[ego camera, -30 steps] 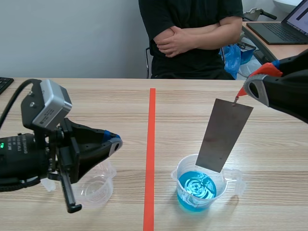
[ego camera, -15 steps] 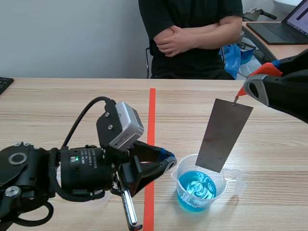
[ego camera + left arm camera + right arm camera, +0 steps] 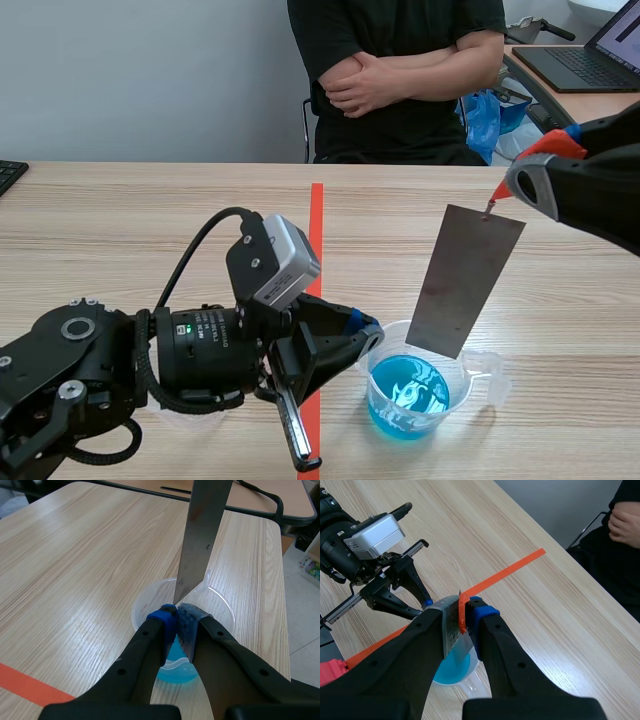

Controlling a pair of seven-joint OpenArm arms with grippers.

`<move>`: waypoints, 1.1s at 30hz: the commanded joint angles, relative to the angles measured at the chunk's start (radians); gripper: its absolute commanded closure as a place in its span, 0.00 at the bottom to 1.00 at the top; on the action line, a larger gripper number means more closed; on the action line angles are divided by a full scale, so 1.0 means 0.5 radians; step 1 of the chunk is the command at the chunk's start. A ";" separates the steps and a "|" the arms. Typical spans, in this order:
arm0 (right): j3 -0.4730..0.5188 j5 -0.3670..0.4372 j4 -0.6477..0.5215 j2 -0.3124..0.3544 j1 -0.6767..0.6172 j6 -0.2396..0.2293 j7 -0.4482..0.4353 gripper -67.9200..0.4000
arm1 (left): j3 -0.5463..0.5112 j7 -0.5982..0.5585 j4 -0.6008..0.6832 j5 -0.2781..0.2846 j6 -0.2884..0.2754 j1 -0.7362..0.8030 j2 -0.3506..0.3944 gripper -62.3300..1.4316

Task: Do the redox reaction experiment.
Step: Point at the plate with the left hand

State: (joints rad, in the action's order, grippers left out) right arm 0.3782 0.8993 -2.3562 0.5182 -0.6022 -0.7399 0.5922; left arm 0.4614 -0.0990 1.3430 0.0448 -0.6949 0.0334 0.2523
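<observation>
A clear beaker of blue liquid stands right of the orange tape line. Above it hangs a tilted grey metal plate, its lower edge at about rim height over the beaker. My right gripper is shut on the plate's top by a small red tab; from the right wrist, the plate sits between the fingers. My left gripper lies low at the beaker's left rim. In the left wrist view its fingertips meet over the near rim, with the plate just ahead.
A person with folded arms sits across the table. A laptop lies on a desk at the back right, and a keyboard corner is at the far left. The orange tape line runs down the table's middle.
My left arm swung from the table's left, beside an empty clear cup, across to the tape line, bringing its gripper to the blue beaker's rim. The right arm and plate stayed still.
</observation>
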 commanded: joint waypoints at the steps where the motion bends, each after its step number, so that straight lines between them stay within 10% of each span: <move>1: 0.008 0.028 -0.009 0.016 0.003 -0.011 -0.029 0.97 | -0.011 -0.034 0.034 0.027 -0.002 -0.007 -0.005 0.91; 14: 0.008 0.027 -0.009 0.016 0.003 -0.011 -0.029 0.97 | -0.166 -0.027 0.150 0.038 -0.002 0.056 0.002 0.91; 33: 0.008 0.027 -0.009 0.016 0.003 -0.011 -0.030 0.97 | -1.269 -0.026 0.977 0.311 -0.002 0.880 0.156 0.91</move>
State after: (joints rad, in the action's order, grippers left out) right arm 0.3782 0.8993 -2.3562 0.5182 -0.6022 -0.7399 0.5919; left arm -0.1741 -0.0963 1.8175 0.1814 -0.6949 0.4622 0.3275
